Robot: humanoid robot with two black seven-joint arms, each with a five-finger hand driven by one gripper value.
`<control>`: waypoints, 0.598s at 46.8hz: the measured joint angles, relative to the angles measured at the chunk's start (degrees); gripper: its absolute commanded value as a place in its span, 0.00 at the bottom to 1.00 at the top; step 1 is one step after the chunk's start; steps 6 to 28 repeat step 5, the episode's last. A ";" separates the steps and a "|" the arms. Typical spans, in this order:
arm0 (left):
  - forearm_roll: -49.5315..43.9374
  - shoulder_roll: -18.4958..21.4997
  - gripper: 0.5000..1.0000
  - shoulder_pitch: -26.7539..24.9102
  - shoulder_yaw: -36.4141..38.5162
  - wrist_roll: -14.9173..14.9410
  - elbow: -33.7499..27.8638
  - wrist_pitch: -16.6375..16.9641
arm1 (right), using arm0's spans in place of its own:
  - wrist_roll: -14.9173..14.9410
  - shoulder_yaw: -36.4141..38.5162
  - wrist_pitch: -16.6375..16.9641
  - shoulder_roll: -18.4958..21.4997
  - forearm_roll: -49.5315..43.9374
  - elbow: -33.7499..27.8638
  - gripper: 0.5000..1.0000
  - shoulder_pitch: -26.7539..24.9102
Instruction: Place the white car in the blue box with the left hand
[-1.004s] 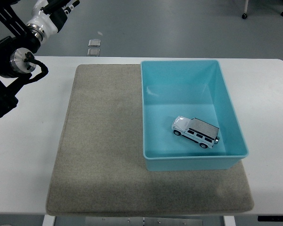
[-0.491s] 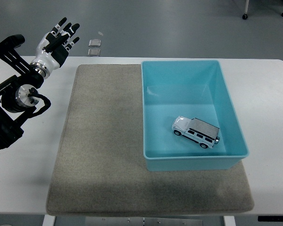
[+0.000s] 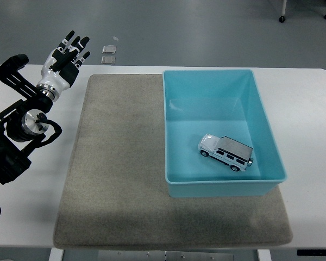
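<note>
while white car [image 3: 226,152] lies diagonally in blue box [image 3: 259,109]; left hand [image 3: 63,57] spread, empty

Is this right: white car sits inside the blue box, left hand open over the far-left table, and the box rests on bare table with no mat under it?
Not quite. The head view shows the blue box resting on the grey mat, not on bare table. The rest holds: the white car is inside the box, and the left hand is open over the far-left table.
</note>
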 measured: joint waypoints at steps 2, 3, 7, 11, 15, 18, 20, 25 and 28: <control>0.02 0.10 1.00 0.00 -0.16 0.00 -0.02 -0.01 | 0.00 -0.01 0.07 0.00 0.00 0.08 0.87 0.00; 0.02 0.16 1.00 0.00 -0.20 0.00 -0.02 -0.01 | -0.02 -0.01 0.09 0.00 -0.05 0.09 0.87 0.00; 0.02 0.25 1.00 0.00 -0.23 0.00 -0.02 -0.01 | -0.05 -0.03 0.10 0.00 -0.20 0.14 0.87 0.00; 0.02 0.25 1.00 0.00 -0.23 0.00 -0.02 -0.01 | -0.05 -0.03 0.10 0.00 -0.20 0.14 0.87 0.00; 0.02 0.25 1.00 0.00 -0.23 0.00 -0.02 -0.01 | -0.05 -0.03 0.10 0.00 -0.20 0.14 0.87 0.00; 0.02 0.25 1.00 0.00 -0.23 0.00 -0.02 -0.01 | -0.05 -0.03 0.10 0.00 -0.20 0.14 0.87 0.00; 0.02 0.25 1.00 0.00 -0.23 0.00 -0.02 -0.01 | -0.05 -0.03 0.10 0.00 -0.20 0.14 0.87 0.00; 0.02 0.25 1.00 0.00 -0.23 0.00 -0.02 -0.01 | -0.05 -0.03 0.10 0.00 -0.20 0.14 0.87 0.00; 0.02 0.25 1.00 0.00 -0.23 0.00 -0.02 -0.01 | -0.05 -0.03 0.10 0.00 -0.20 0.14 0.87 0.00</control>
